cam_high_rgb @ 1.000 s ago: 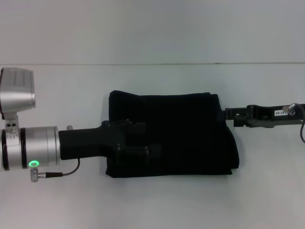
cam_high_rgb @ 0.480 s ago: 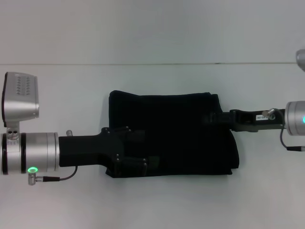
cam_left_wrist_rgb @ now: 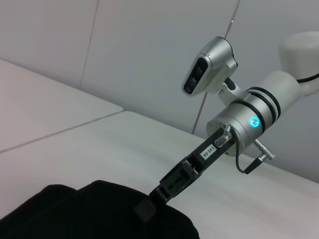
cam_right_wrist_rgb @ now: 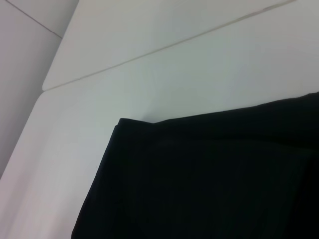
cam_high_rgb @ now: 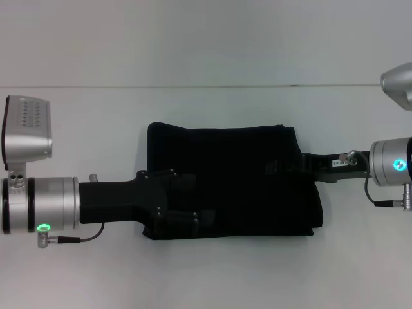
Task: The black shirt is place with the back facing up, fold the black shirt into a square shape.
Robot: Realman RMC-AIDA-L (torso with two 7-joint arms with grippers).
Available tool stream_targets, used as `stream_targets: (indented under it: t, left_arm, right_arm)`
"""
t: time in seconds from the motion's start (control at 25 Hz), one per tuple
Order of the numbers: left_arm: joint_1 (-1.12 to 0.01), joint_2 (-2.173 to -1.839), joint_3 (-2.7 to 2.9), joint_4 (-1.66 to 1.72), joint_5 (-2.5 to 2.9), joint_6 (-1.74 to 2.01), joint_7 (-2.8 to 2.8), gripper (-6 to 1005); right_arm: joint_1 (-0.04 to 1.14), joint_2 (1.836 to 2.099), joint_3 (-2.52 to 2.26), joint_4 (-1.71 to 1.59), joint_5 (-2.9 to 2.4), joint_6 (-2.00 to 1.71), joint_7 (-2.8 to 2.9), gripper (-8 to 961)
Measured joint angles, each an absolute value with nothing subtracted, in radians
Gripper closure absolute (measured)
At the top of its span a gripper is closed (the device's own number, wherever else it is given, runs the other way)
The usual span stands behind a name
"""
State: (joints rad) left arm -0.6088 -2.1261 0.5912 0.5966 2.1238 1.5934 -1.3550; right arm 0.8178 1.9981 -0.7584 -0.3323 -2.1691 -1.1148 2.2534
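Here the black shirt [cam_high_rgb: 235,180] lies folded into a wide rectangle in the middle of the white surface [cam_high_rgb: 206,270], plain side up. The left gripper [cam_high_rgb: 183,199] reaches in from the left and lies over the shirt's near left part; its fingers are wide open. The right gripper [cam_high_rgb: 286,164] comes in from the right over the shirt's right edge; black against black, so whether its fingers are wide or closed cannot be told.
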Motion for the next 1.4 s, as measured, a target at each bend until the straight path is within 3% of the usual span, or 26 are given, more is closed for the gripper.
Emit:
stream_targets:
  t: [0.56, 0.76, 0.96, 1.4]
  left_arm:
    - [-0.606, -2.128, 0.592, 0.598, 2.123, 1.594, -1.354, 97]
    - [-0.606, -2.128, 0.593, 0.597, 2.121, 1.595, -1.360, 98]
    - [-0.607, -2.128, 0.589, 0.597, 2.118, 1.597, -1.362, 100]
    - [-0.610, -2.128, 0.586, 0.594, 2.115, 1.612, -1.403, 104]
  right_arm:
    - [0.806, 2.005, -0.736, -0.344, -2.152, -1.110, 2.192, 551]
    - [0.802, 2.004, -0.718, -0.350, -2.115, -1.112, 2.137, 773]
    - [0.802, 2.002, -0.717, -0.402, -2.095, -1.139, 2.116, 897]
    - [0.803, 1.982, -0.726, -0.468, -2.101, -1.182, 2.126, 871]
